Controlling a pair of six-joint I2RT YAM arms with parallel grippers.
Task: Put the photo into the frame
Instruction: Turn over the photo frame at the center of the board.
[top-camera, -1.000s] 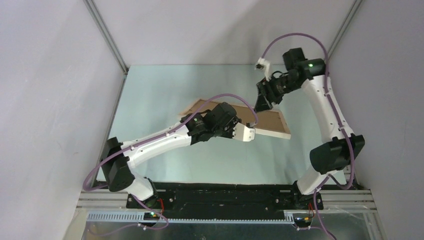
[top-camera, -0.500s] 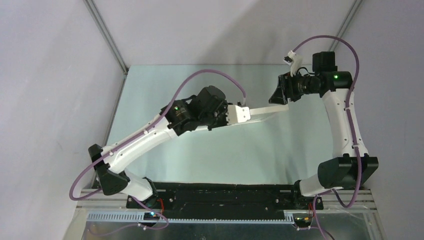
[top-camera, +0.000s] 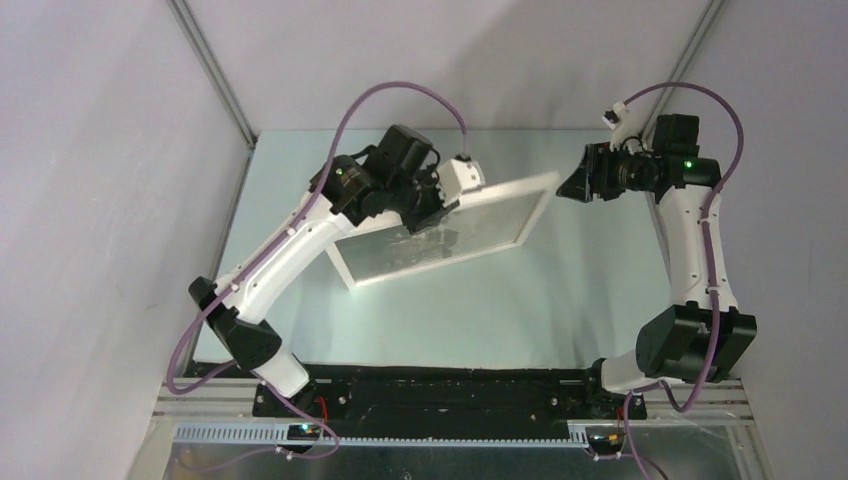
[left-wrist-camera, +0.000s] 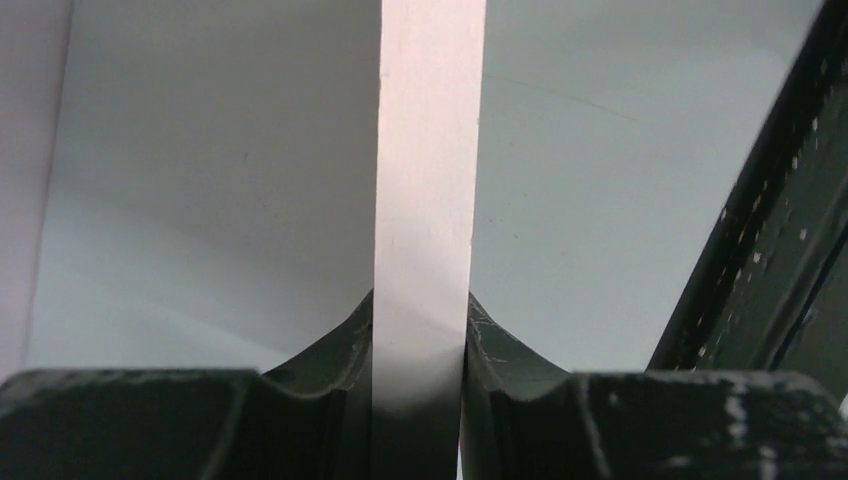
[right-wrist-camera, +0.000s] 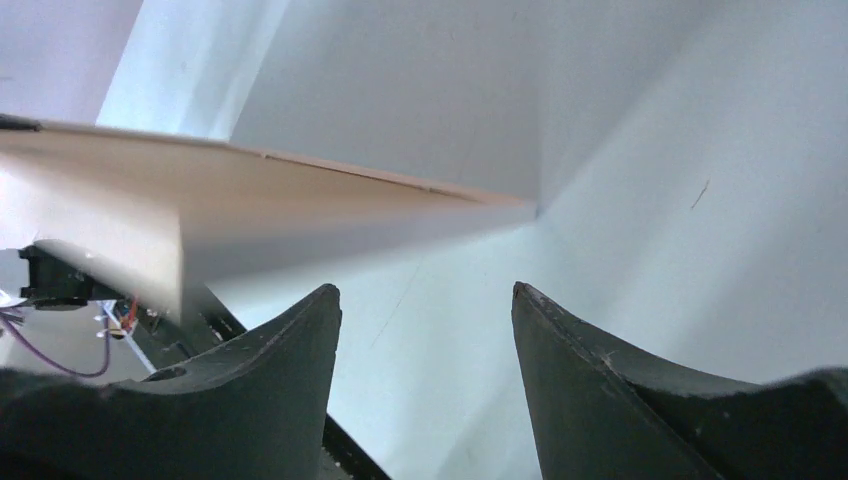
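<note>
beside the tilted white rectangular wooden frame, the right gripper gapes empty; the left gripper clenches its edge; whether the photo sits inside, i cannot tell.

Frame: smooth white front; pale bare wood on its outer edge.
Pane: clear, glossy, reflective.
Left gripper fingers: dark matt plastic, scuffed, white-flecked.
Table beneath the frame: smooth, matt, pale green.
Arm shells: smooth white plastic.
</note>
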